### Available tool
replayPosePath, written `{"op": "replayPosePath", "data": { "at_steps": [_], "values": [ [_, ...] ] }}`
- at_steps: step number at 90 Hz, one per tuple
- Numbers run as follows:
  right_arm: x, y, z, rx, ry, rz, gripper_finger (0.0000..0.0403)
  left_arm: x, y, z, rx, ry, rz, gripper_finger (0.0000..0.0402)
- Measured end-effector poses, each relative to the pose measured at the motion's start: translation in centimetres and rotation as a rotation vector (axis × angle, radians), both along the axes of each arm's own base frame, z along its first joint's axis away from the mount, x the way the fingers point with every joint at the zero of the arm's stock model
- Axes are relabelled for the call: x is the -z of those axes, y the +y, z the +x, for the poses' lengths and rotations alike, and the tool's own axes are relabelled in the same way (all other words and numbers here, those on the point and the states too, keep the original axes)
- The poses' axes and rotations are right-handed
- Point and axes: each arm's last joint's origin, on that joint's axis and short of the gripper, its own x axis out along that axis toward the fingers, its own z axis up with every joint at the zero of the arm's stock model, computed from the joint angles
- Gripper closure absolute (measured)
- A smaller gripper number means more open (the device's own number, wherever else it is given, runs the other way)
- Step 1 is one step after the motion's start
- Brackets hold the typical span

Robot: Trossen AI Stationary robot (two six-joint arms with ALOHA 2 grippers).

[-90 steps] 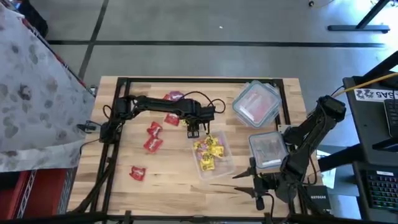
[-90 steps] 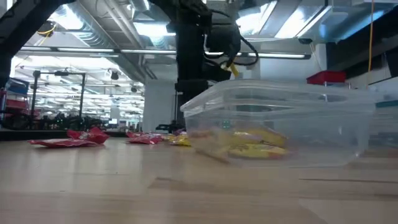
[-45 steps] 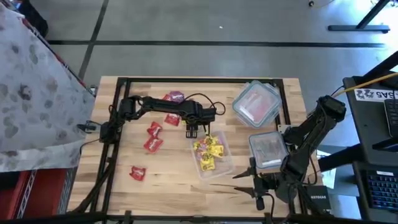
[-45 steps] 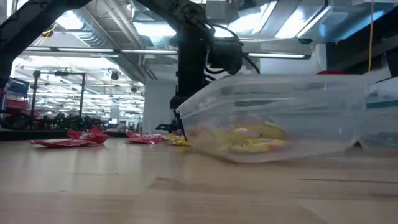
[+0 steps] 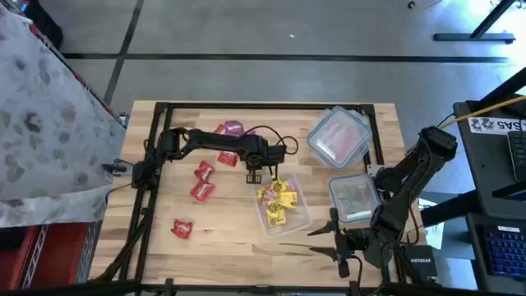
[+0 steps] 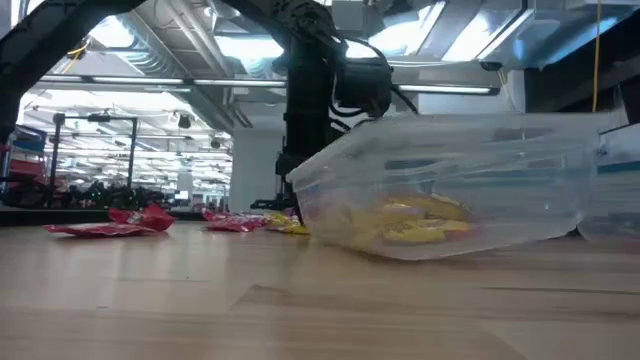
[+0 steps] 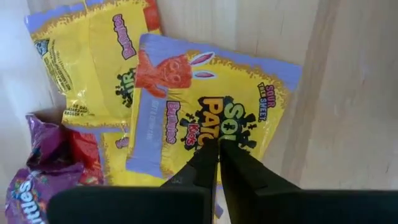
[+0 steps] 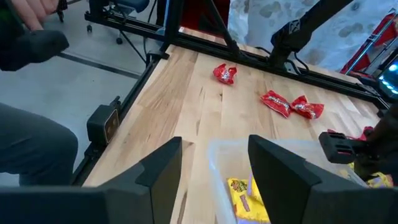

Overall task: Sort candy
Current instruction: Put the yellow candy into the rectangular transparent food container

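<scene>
A clear tub (image 5: 288, 215) holding yellow candy packets sits mid-table; in the low view this tub (image 6: 460, 170) is tilted, one end off the wood. My left gripper (image 5: 263, 174) is shut at the tub's far end, its tips on a yellow packet (image 7: 205, 93) that lies among another yellow packet (image 7: 87, 56) and a purple one (image 7: 37, 168). Red candy (image 5: 202, 171) lies loose on the wood to the left. My right gripper (image 8: 214, 162) waits open at the near right edge (image 5: 333, 240). My left gripper comes from above, pointing down, with its shut fingertips (image 7: 210, 155) meeting on the middle of the yellow packet's printed face (image 7: 239, 124). The packet lies flat under them. I cannot tell whether a fold of wrapper is between the tips.
A lidded tub with red candy (image 5: 339, 136) stands at the far right, another lidded tub (image 5: 353, 200) beside my right arm. More red packets (image 5: 182, 228) and one with purple (image 5: 230, 127) lie scattered on the left half. A black frame (image 5: 263, 105) rims the table.
My left gripper has gone slightly toward the near edge and down at the tub's far end. The tub, level a second ago, has tipped: in the low view its end under the gripper stays on the wood and its other end has risen.
</scene>
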Motion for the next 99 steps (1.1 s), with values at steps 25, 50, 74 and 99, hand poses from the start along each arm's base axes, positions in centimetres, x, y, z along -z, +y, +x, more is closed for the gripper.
{"op": "replayPosePath", "data": {
  "at_steps": [25, 50, 74, 99],
  "values": [
    [0.0, 0.0, 0.0, 0.000, 0.000, 0.000, 0.0231, -0.9, -0.2, -0.6, 0.006, 0.077, -0.007, 0.0390],
    [0.0, 0.0, 0.0, 0.001, 0.000, 0.003, 0.0231, -0.7, 0.0, 0.0, 0.102, 0.032, -0.028, 0.0293],
    [0.0, 0.0, 0.0, 0.001, 0.000, 0.004, 0.0231, 0.9, 1.7, -1.0, 0.041, 0.049, -0.066, 0.0237],
    [0.0, 0.0, 0.0, 0.001, 0.001, 0.002, 0.0231, 1.3, 1.3, -0.7, 0.025, 0.003, -0.074, 0.0334]
  ]
}}
